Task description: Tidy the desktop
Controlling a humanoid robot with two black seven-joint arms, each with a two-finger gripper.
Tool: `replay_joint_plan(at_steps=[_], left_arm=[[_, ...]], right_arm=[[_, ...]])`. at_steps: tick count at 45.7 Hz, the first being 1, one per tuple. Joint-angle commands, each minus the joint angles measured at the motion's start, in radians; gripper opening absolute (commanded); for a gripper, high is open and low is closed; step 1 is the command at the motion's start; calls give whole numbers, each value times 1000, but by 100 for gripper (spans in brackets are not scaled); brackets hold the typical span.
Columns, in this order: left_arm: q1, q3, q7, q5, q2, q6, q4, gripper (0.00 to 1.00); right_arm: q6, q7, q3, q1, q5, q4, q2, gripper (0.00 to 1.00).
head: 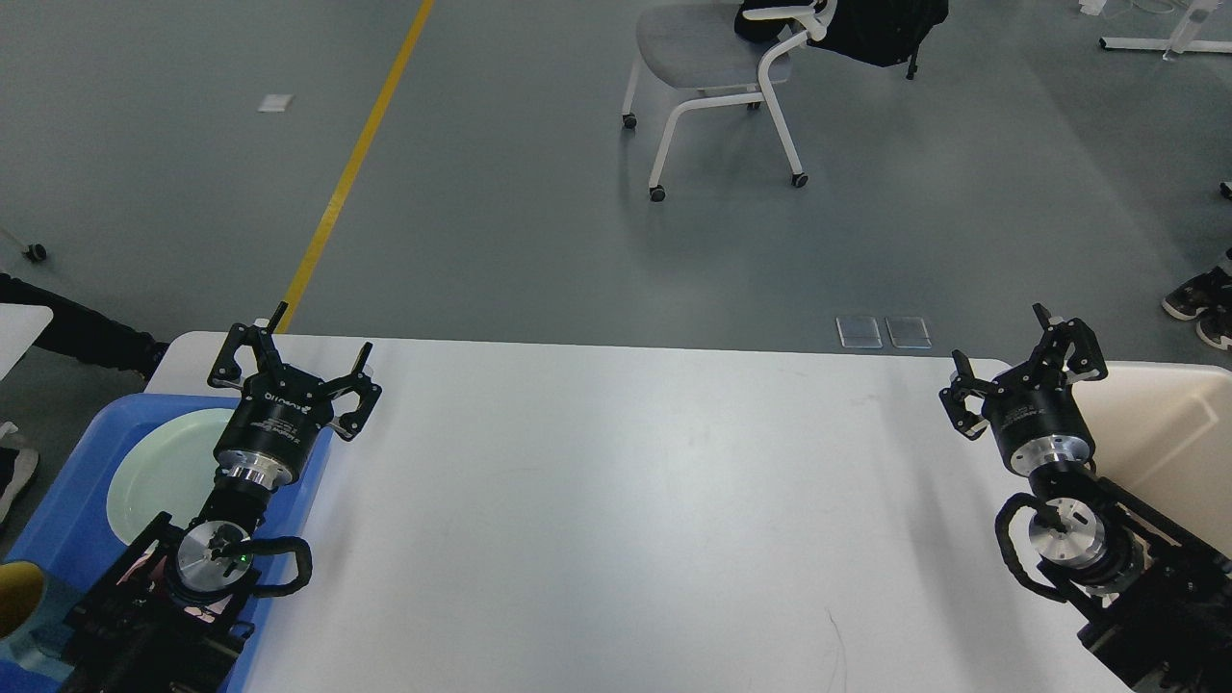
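The desktop is a wide white tabletop filling the lower half of the head view, with nothing lying on its bare middle. My left gripper hovers over the far left corner, open with its fingers spread and nothing between them. Over the far right corner, my right gripper is open too and holds nothing.
A blue tray at the left holds a pale green plate and a yellow cup. A cream bin stands at the right edge. Beyond the desk, a white chair and a yellow floor line.
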Motion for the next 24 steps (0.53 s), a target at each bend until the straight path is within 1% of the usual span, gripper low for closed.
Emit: replay_joint_plan(at_steps=[1,8,15,21,24], left_arm=[[0,0,-1,0,0,0,0,96],[0,0,-1,0,0,0,0,96],[0,0,-1,0,0,0,0,96],[0,0,-1,0,0,0,0,96],[0,0,-1,0,0,0,0,96]], right_arm=[[0,5,12,0,0,-5,-1,100],[6,25,57,-32,2,32,-5,100],[5,23,57,-37,2,56,-7,100],[6,23,57,-80,2,145,-30,100],[5,23,55,-86,0,159,-33,100]])
